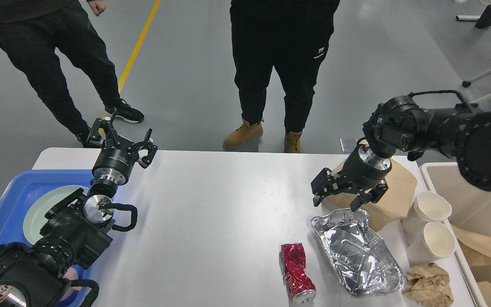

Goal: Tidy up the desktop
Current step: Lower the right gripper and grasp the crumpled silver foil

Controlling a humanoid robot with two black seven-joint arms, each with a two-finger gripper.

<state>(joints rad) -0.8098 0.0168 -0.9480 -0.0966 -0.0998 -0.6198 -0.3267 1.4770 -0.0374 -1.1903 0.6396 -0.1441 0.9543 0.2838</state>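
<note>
Where right tool (pixel 336 198) hangs spread, brown bag (pixel 392 187) half hidden (cups (pixel 431 221) beside)

I stand in a robotics lab or factory test hall: smooth grey floor (pixel 194 64) painted with a yellow line (pixel 137 47), two onlookers in dark clothes and shoes (pixel 243 134) beyond the far edge of my white desktop (pixel 211 204), equipment stands by the upper right corner.
</note>
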